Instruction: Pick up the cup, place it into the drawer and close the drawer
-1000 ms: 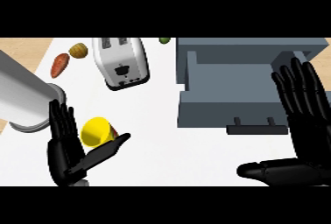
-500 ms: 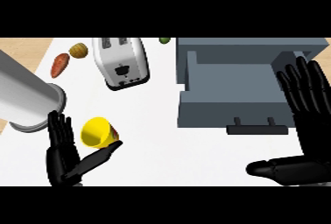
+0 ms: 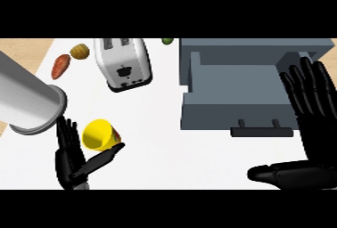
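The yellow cup [image 3: 100, 134] stands upright on the white counter [image 3: 171, 151], its mouth facing up. My left hand [image 3: 71, 156] is just to the cup's left, open, with straight fingers beside the cup and the thumb stretched under it. The grey drawer [image 3: 217, 109] stands pulled open at the upper right, with its handle [image 3: 261, 131] toward me and nothing showing inside. My right hand [image 3: 314, 107] is open, fingers up, over the drawer's right side, and its thumb lies low at the right.
A white toaster [image 3: 124, 62] stands behind the cup. A large grey cylinder [image 3: 26, 107] fills the left edge close to the cup. An orange vegetable [image 3: 60, 66], a brown potato [image 3: 80, 50] and a green item [image 3: 168, 41] lie at the back.
My left hand has sunk slightly toward the lower edge and its thumb has dropped away from the cup's side. The cup and my right hand have barely moved.
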You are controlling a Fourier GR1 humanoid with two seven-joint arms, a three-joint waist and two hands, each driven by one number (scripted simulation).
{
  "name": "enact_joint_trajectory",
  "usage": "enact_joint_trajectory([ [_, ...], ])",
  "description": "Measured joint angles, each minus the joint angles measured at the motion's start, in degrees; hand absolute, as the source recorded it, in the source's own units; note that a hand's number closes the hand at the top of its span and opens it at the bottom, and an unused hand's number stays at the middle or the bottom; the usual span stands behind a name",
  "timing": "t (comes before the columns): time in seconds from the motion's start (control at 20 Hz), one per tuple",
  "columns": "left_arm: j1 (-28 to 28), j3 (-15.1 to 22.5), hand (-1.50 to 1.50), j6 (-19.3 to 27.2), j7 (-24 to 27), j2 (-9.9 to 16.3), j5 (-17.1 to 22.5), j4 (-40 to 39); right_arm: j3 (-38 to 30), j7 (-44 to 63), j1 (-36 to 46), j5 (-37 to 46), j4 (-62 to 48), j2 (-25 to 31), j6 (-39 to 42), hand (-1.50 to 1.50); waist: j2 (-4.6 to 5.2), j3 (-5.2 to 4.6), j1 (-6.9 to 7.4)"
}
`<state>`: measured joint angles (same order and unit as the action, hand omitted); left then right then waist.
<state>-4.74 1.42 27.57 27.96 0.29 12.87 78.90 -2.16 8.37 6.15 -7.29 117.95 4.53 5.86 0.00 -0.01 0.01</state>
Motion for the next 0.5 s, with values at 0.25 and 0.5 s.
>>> enact_joint_trajectory([
  [0.25,0.7,-1.5,-1.50,-1.5,6.8,0.0,3.6,-6.6,-0.4,1.2,0.0,-0.9,0.6,0.2,0.3,-1.50,0.00,-0.01,0.00],
  [0.5,2.7,-3.8,-1.50,-3.7,10.0,0.4,4.9,-12.3,-0.5,1.6,0.3,-1.0,0.8,0.4,0.5,-1.50,0.00,0.00,-0.02],
])
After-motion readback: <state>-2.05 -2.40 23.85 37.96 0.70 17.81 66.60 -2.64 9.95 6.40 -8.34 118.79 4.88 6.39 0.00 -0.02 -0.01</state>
